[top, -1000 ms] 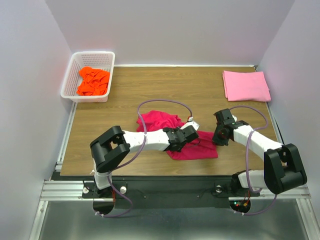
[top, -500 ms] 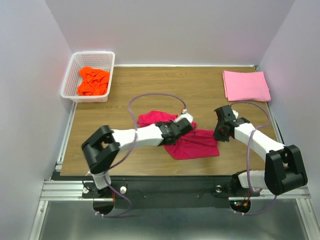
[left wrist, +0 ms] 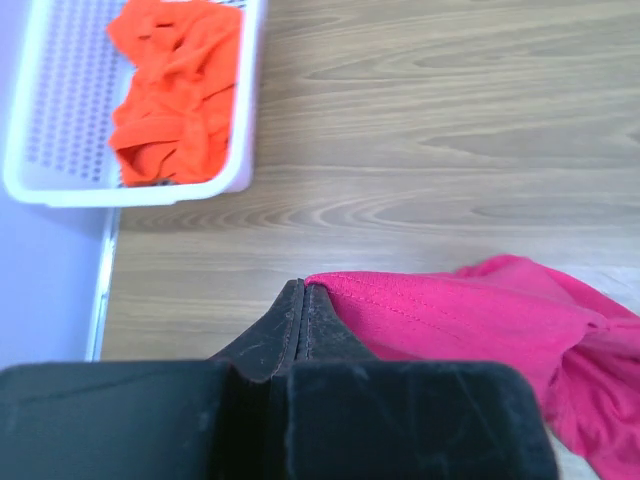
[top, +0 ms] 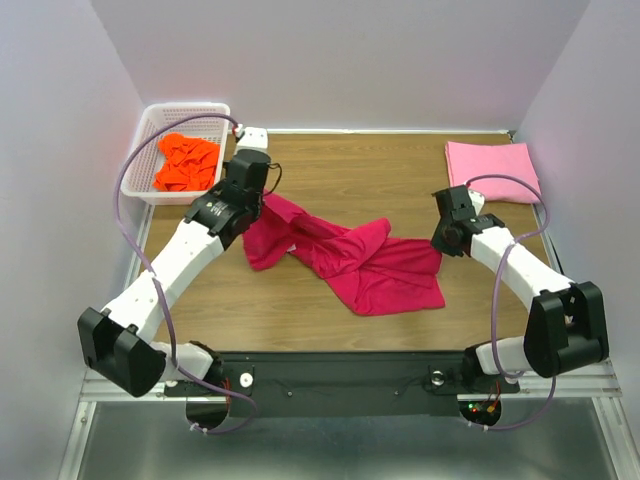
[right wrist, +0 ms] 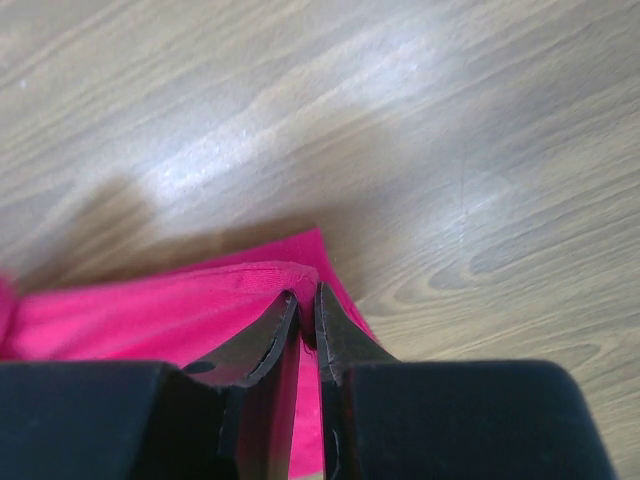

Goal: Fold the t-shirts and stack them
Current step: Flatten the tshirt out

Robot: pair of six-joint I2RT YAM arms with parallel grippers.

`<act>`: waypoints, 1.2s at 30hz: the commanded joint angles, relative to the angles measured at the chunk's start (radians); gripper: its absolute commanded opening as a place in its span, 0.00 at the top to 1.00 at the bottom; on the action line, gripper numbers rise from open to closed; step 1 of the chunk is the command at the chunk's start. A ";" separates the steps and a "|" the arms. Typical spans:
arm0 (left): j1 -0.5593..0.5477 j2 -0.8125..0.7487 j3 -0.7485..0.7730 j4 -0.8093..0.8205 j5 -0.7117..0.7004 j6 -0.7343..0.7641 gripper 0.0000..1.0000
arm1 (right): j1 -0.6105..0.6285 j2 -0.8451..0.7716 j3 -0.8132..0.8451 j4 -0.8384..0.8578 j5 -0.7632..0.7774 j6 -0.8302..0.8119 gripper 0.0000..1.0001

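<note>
Left hand (left wrist: 303, 292) clenched on stitched edge of crimson-red soft cloth t-shirt (top: 370, 270), near white plastic lattice basket (top: 140, 160). Right hand (right wrist: 305, 298) pinches opposite corner of same shirt. Shirt spans loosely between them, middle crumpled on wooden bench (top: 350, 170). Cloth light, limp, likely to sag and twist; better hold at hem corners, pulled taut. Light pink folded t-shirt (top: 490, 170) at far right; bright orange t-shirt (top: 187, 162) in basket.

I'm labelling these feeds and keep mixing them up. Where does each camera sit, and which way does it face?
Top external: above, behind the bases, facing down on the table; left arm and right arm show.
Left wrist: on that arm, facing past the left tool, shut on the crimson t-shirt, toward the basket.
Right wrist: on its arm, facing down past the right tool, pinching that shirt's edge.
Shared: all three show the crimson t-shirt.
</note>
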 commanded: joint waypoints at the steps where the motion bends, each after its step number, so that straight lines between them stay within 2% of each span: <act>1: 0.074 -0.040 0.008 -0.007 -0.019 -0.007 1.00 | -0.017 0.007 0.037 0.000 0.063 -0.004 0.84; 6: 0.145 -0.081 0.014 -0.006 -0.025 -0.023 1.00 | -0.030 -0.016 -0.018 -0.014 0.080 0.037 0.83; 9: 0.186 -0.101 0.042 0.020 -0.008 0.000 1.00 | -0.035 -0.038 -0.001 -0.014 0.110 0.007 0.82; 17: 0.197 -0.068 0.180 0.026 0.056 -0.004 1.00 | -0.033 -0.070 0.204 -0.014 0.133 -0.095 0.84; 22: 0.199 -0.017 0.272 0.017 0.078 0.006 1.00 | -0.033 -0.036 0.342 -0.014 0.137 -0.144 0.85; 25: 0.203 0.003 0.329 0.023 0.072 0.020 1.00 | -0.033 -0.016 0.424 -0.005 0.138 -0.170 0.89; 26: 0.206 0.009 0.368 0.045 0.072 0.028 1.00 | -0.035 -0.001 0.456 0.004 0.152 -0.202 0.91; 27: 0.212 0.033 0.397 0.052 0.075 0.040 1.00 | -0.033 0.017 0.494 0.012 0.158 -0.223 0.99; 31: 0.238 0.161 0.629 0.030 0.110 0.040 1.00 | -0.035 0.141 0.765 0.020 0.175 -0.296 0.99; 32: 0.242 0.214 0.728 0.010 0.119 0.040 1.00 | -0.033 0.177 0.854 0.021 0.179 -0.312 0.99; 35: 0.248 0.277 0.867 -0.006 0.134 0.075 1.00 | -0.033 0.224 0.974 0.040 0.192 -0.354 0.99; 36: 0.252 0.308 0.955 -0.009 0.138 0.080 1.00 | -0.035 0.244 1.038 0.058 0.198 -0.368 0.99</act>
